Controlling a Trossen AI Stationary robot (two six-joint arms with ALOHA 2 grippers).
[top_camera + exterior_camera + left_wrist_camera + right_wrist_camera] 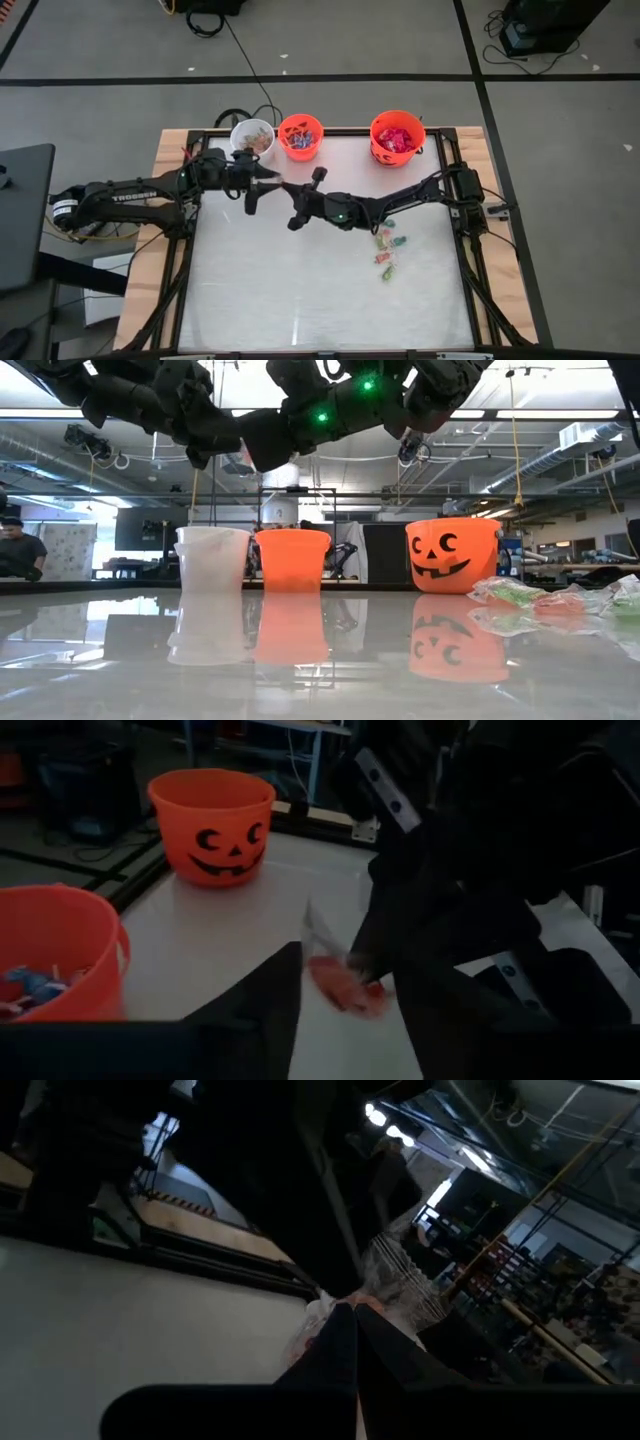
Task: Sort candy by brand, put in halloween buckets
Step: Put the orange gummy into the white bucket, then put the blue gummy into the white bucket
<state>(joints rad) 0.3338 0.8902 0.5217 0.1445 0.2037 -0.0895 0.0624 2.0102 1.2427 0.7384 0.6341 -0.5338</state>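
While arms meet midair, loose candy [388,252] lies near right arm [400,203].

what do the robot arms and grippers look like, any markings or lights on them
Both arms are dark, near-black, built of jointed segments. The left arm carries white TROSSEN lettering along its side and a white label near its base. The right arm shows small green lights, and black cables run at its base. The left gripper and right gripper each have two dark, slim, tapered fingers.
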